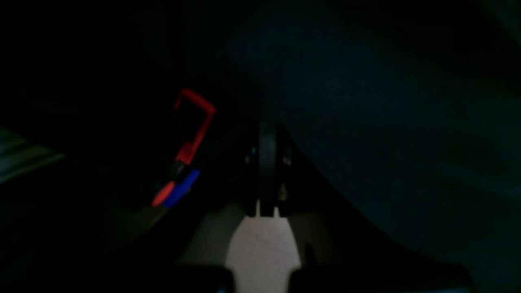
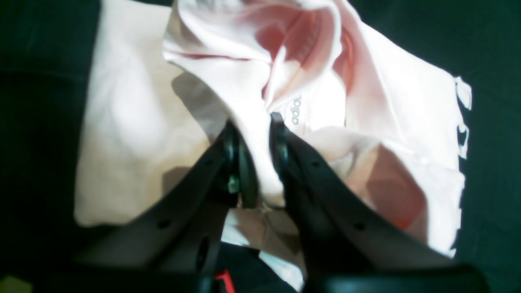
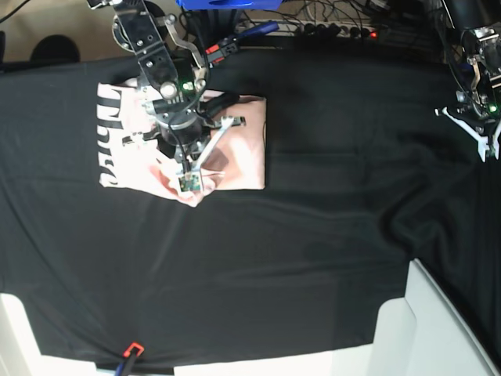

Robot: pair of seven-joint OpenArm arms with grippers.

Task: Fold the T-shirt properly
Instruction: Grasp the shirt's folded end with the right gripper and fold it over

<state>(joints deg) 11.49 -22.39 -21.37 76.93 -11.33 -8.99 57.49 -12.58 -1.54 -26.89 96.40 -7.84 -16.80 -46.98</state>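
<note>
The pale pink T-shirt (image 3: 239, 145) lies partly folded at the back left of the black table cover (image 3: 313, 235), with black lettering (image 3: 108, 141) showing along its left edge. My right gripper (image 2: 253, 124) is shut on a raised fold of the T-shirt (image 2: 134, 134), and pink fabric bunches between its black fingers (image 2: 232, 146). In the base view this gripper (image 3: 189, 183) sits over the shirt's front edge. My left gripper (image 1: 266, 162) is shut and holds nothing, hovering over dark cloth. It shows at the far right (image 3: 488, 142), well away from the shirt.
A red and blue clamp (image 3: 129, 351) grips the table's front edge, and another (image 1: 191, 130) shows in the left wrist view. White panels (image 3: 438, 329) stand at the front right. Cables and a power strip (image 3: 337, 30) run along the back.
</note>
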